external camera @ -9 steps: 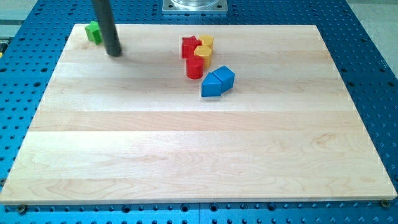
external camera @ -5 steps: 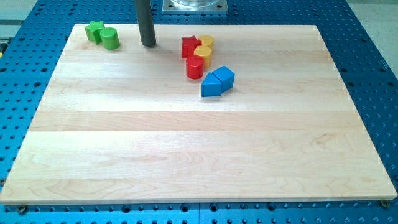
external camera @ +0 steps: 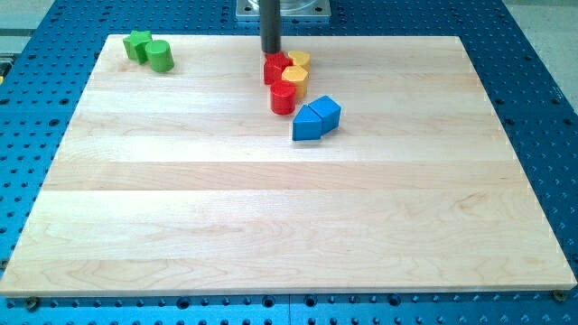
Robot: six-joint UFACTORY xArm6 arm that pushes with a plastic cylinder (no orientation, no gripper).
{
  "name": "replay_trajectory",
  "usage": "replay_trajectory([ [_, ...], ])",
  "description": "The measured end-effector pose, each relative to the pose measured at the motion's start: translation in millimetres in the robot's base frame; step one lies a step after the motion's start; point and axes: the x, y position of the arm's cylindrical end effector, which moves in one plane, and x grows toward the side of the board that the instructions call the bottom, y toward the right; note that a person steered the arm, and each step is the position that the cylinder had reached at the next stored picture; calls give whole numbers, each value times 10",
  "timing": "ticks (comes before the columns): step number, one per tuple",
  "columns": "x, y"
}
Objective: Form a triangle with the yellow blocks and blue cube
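Two yellow blocks sit at the view's top centre: one (external camera: 300, 60) farther back and one (external camera: 296, 75) just below it. They touch a red star block (external camera: 275, 69) and a red cylinder (external camera: 284, 98). A blue cube (external camera: 327, 111) lies below and right of them, touching a second blue block (external camera: 308, 124) with a sloped top. My tip (external camera: 270, 52) stands just above the red star, to the left of the upper yellow block.
A green star block (external camera: 137, 43) and a green cylinder (external camera: 161, 56) sit together at the board's top left corner. A metal mount (external camera: 284, 9) is at the view's top edge behind the wooden board (external camera: 271, 208).
My tip has moved right along the top of the board, from beside the green blocks to just above the red star. No block has visibly moved.
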Motion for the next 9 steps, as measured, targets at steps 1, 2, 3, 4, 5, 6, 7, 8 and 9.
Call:
replay_trajectory([
  [1,611,700],
  [2,1040,991],
  [3,1380,1127],
  [4,1501,852],
  [5,1512,721],
  [6,1536,693],
  [7,1797,478],
  [8,1296,524],
  [9,1453,-349],
])
